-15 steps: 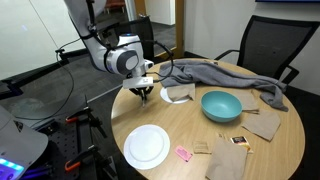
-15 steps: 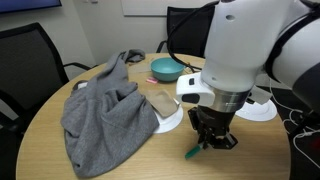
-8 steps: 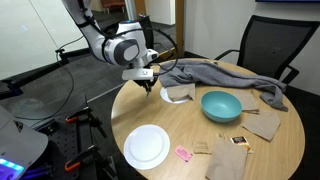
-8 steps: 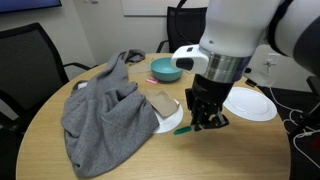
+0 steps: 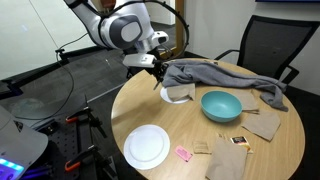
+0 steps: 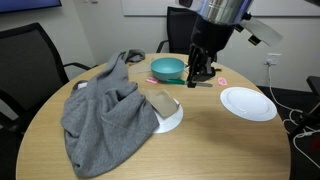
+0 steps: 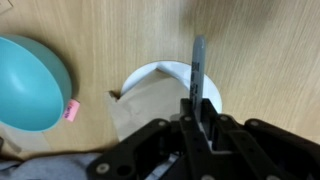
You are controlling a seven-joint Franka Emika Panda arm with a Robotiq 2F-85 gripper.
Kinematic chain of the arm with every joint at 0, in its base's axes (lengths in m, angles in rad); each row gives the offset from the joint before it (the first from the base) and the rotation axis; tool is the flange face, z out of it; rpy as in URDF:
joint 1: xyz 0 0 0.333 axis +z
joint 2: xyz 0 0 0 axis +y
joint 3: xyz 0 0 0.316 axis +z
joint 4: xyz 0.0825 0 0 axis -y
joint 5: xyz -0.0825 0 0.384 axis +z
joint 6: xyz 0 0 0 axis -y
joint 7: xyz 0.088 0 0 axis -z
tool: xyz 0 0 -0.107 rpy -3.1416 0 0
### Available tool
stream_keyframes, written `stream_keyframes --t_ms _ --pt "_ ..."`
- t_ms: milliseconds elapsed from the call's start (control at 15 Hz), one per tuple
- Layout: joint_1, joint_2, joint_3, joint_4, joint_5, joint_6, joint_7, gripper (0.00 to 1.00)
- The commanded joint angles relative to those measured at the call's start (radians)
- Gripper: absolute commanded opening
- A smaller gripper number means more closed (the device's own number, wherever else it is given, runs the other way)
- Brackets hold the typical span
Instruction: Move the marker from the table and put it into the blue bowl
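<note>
My gripper (image 5: 160,72) is shut on the marker (image 7: 198,65), a thin green stick that lies roughly level across the jaws. It hangs well above the light wood table (image 5: 180,140). In an exterior view the gripper (image 6: 200,70) hovers right beside the blue bowl (image 6: 167,68), with the marker sticking out sideways from the fingers. The teal bowl (image 5: 221,105) is empty and upright. In the wrist view the gripper (image 7: 195,115) is over a small white dish, and the bowl (image 7: 30,85) lies at the left edge.
A small white dish (image 5: 178,95) holds a tan piece. A grey cloth (image 6: 100,110) covers part of the table. A flat white plate (image 6: 248,103) lies near the edge. Brown paper pieces (image 5: 230,155) and a pink bit (image 5: 183,153) lie nearby. Office chairs stand around.
My gripper has risen from the table surface with the marker in it and has moved across toward the small white dish and the blue bowl.
</note>
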Motion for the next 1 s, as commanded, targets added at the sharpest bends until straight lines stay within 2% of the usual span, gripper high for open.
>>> stream_keyframes --t_ms 0,467,933 --pt "0.031 -0.066 -0.058 -0.01 0.038 -0.044 0.121 0.04" --pt "0.037 -0.073 -0.143 0.044 0.064 -0.065 0.305 0.04" --pt "0.004 -0.061 -0.206 0.138 0.08 -0.129 0.382 0.04"
